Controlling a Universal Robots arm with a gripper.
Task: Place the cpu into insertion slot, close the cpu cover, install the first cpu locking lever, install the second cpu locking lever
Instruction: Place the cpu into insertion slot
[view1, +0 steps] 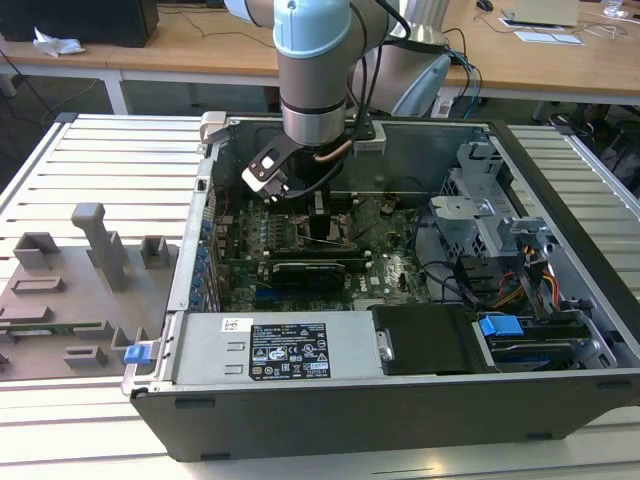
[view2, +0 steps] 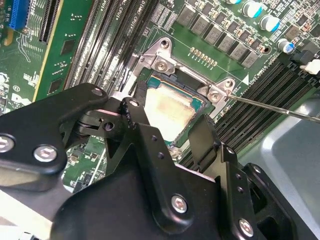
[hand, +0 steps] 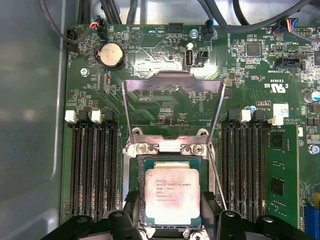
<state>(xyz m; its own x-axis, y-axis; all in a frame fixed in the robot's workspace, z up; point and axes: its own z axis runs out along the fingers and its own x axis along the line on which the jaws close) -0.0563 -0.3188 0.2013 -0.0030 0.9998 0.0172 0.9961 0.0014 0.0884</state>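
Observation:
The cpu (hand: 171, 192) (view2: 167, 107), with its pale metal top, lies flat in the insertion slot (hand: 172, 146) (view2: 162, 60) on the green motherboard. My gripper (hand: 171, 212) (view2: 167, 122) is down over it, one black finger (view2: 131, 111) against one side and the other finger (view2: 204, 134) against the opposite side. The cpu cover (hand: 172, 82) is swung open, its window showing the board behind it. A thin locking lever (view2: 280, 107) (hand: 216, 175) sticks out free beside the slot. In the exterior view the gripper (view1: 322, 222) reaches down into the open computer case.
Rows of black memory slots (hand: 92, 165) (hand: 245, 165) flank the socket. A coin battery (hand: 111, 55) and cables (hand: 75, 35) lie beyond the cover. In the exterior view, a long black card (view1: 310, 270), a drive cage (view1: 480, 210) and the case walls (view1: 200, 230) surround the arm.

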